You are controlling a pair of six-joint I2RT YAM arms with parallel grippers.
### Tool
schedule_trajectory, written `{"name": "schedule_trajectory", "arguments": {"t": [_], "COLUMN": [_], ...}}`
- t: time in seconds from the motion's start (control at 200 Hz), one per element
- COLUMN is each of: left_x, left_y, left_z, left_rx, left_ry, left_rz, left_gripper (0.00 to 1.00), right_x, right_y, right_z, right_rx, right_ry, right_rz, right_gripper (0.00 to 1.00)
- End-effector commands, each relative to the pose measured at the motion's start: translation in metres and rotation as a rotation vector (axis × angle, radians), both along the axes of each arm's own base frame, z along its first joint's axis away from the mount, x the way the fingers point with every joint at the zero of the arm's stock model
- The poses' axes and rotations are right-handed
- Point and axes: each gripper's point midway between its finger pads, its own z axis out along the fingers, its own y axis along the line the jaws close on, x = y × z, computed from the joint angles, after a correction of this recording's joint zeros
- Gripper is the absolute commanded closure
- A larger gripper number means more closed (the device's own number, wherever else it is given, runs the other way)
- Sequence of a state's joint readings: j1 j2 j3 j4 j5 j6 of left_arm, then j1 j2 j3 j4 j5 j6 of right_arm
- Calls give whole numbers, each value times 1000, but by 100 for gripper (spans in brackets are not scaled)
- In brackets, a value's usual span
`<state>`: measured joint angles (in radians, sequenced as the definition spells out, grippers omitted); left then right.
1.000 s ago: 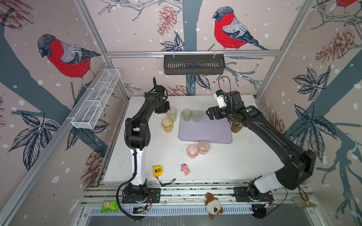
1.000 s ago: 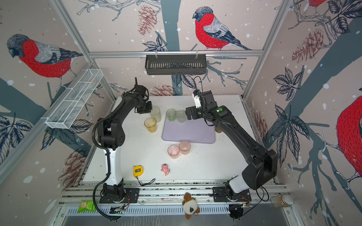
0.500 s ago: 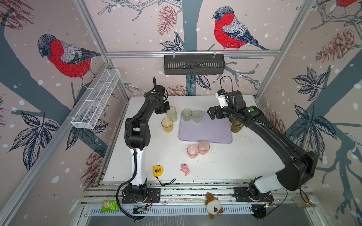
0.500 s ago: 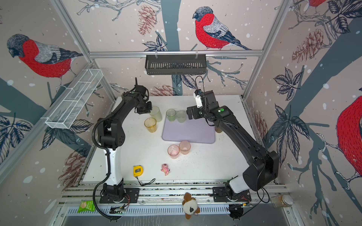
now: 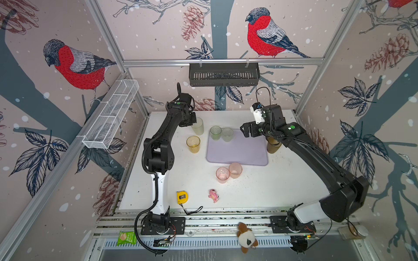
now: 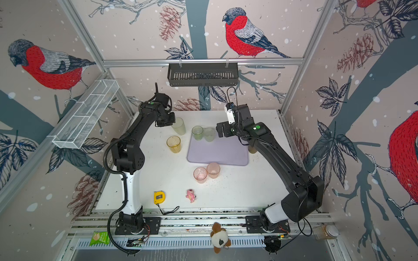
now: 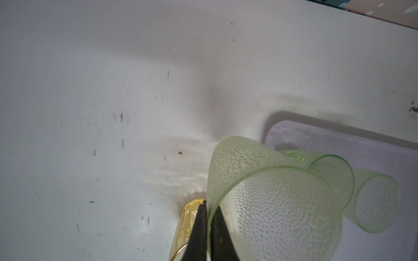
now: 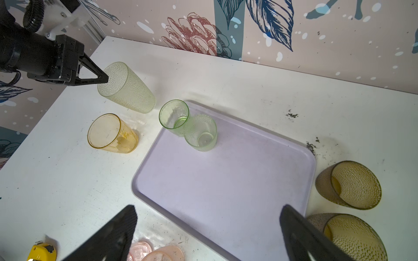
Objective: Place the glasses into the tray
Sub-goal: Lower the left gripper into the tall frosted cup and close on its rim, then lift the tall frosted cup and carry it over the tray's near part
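A long white wire mesh basket (image 5: 110, 119) hangs on the left wall. At the far left of the white table (image 5: 282, 187), the left gripper (image 8: 106, 78) has its claw pressed together on the rim of a tall frosted whitish-green plastic tumbler (image 5: 198, 126), one finger inside the wall and one outside. That tumbler leans, and whether its base touches the table is hard to tell. Just nearer stands an upright translucent amber-yellow tumbler (image 5: 193, 144), on the table left of the tray. Toward the near edge lie a yellow tape measure (image 5: 182, 197) and, to its right, a small pink toy figure (image 5: 213, 195).

The flat rectangular lavender plastic tray (image 5: 237, 151) lies mid-table. In its far left corner stand a clear green tumbler (image 5: 215, 132) and, close against its right side, a short frosted pale-green tumbler (image 5: 227, 134). On the table just beside the tray's near edge stand a translucent pink tumbler (image 5: 222, 174) and a second pink tumbler (image 5: 235, 170), side by side. A black slotted basket (image 5: 224, 74) hangs on the far wall.

The right gripper (image 5: 245, 131) hovers over the tray's far right part, claw spread wide and holding nothing. Right of the tray, on the table, stand a dark brown textured tumbler (image 8: 349, 184) and another brown tumbler (image 8: 348, 237). In both top views the right arm hides most of them.
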<state>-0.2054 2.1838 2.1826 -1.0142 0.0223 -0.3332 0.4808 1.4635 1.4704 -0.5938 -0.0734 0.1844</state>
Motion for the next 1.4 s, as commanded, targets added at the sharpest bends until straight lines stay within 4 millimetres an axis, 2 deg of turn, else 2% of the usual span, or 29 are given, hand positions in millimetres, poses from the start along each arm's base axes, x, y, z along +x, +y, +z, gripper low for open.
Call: {"name": "schedule_trajectory", "arguments": {"t": [0.0,0.265,0.71,0.971,1.396], "left_x": [-7,-13,-48,-74,-118], "left_y": [2,-11,-38,-54,-77], "left_z": [17,54,97,96,65], "left_rx": [47,45,18,1,-45], "left_ry": [-10,-66,-107,-73,-8], "left_rz": [-8,-18,-67,-100,-121], "left_gripper": [100,100,100,100,100], "right_x": [1,0,-9,-14,-21], "right_y": [0,0,-1,-6,-9], "right_z": [9,15,20,16,6], "right_rx": [16,27,43,36,38], "right_ry": [-28,-42,-65,-61,-45], "right_rz": [-3,-1,15,7,6], "right_gripper": [0,0,0,0,0]}}
